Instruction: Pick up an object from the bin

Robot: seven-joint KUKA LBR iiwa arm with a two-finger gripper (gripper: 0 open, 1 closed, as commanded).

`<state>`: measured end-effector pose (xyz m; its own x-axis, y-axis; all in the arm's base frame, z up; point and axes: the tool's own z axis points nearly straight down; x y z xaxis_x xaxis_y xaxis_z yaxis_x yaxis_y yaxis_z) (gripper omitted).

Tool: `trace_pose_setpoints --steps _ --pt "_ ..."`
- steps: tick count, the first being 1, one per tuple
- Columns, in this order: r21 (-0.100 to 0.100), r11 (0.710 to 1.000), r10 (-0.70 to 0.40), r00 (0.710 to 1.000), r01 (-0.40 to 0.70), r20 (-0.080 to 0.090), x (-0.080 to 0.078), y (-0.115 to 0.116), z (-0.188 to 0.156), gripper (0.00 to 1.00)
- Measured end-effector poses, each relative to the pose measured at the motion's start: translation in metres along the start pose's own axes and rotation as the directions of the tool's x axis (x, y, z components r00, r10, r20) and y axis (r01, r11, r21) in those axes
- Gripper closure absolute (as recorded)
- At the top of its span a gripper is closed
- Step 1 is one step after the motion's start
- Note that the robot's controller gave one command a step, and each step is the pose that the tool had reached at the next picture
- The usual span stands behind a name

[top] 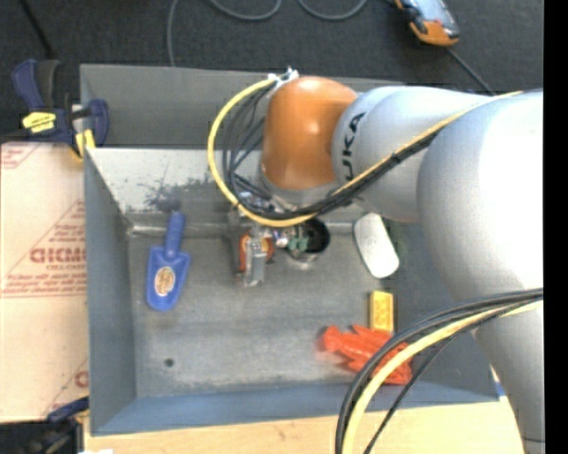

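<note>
The grey bin point(114, 348) sits on a wooden board and cardboard, above a dark floor strewn with cables point(229, 6). The gripper point(255, 258) hangs low at the frame's centre over the bin's bottom; whether it is clenched or released cannot be told. A small dark round thing point(310, 240) lies just right of it, under the arm point(435, 168). A blue scoop point(168, 268) lies to the left, with a white oval point(375, 245), a yellow block point(381, 310) and an orange piece point(355, 341) to the right.

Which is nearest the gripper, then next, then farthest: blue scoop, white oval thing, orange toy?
1. Blue scoop, on the view's left of the gripper.
2 and 3. White oval thing, right side, and orange toy, front right: too close to call.
</note>
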<state>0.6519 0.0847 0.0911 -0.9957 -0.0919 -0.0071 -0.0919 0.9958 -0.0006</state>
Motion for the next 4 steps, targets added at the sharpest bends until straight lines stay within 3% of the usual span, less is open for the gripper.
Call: trace_pose_setpoints --steps 1,2,3,4 --pt "0.000 0.998 -0.063 0.998 0.063 -0.004 0.006 -0.025 -0.009 0.00" --pt "0.000 0.998 -0.069 0.998 0.069 0.000 0.005 -0.030 -0.046 0.00" --pt "0.001 0.951 -0.309 0.951 0.309 0.003 0.003 -0.022 -0.006 0.00" --pt "-0.002 0.899 -0.438 0.899 0.438 0.004 0.002 -0.024 0.015 1.00"
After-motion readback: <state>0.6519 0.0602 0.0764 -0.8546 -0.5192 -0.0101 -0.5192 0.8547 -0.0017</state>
